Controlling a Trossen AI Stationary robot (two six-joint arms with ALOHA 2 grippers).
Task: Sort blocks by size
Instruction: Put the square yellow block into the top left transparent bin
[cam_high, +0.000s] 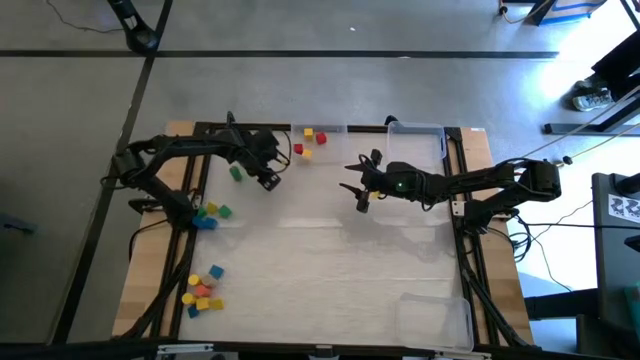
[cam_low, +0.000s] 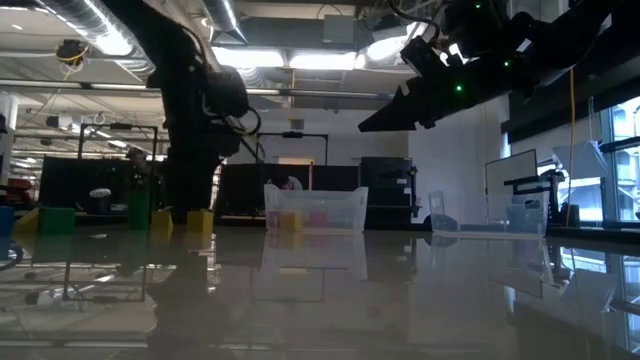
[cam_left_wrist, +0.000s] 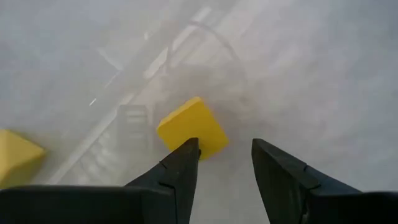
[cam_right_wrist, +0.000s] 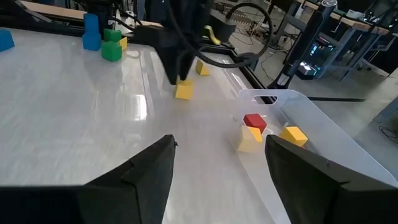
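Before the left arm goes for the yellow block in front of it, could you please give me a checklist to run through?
1. left gripper open and empty: ok.
2. yellow block centred between its fingers: not ok, it lies ahead, toward one finger.
3. second yellow block apart from it: ok.
4. right gripper away, open over mid-table: ok.
5. Room left in the tray holding the red block: ok.
6. Finger height over the table: a few centimetres.

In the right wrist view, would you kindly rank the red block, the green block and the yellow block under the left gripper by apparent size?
1. Red block in the clear tray: looks largest, though nearest the camera.
2. Green block and yellow block under the left gripper: alike, and at different distances, so I would not rank them.
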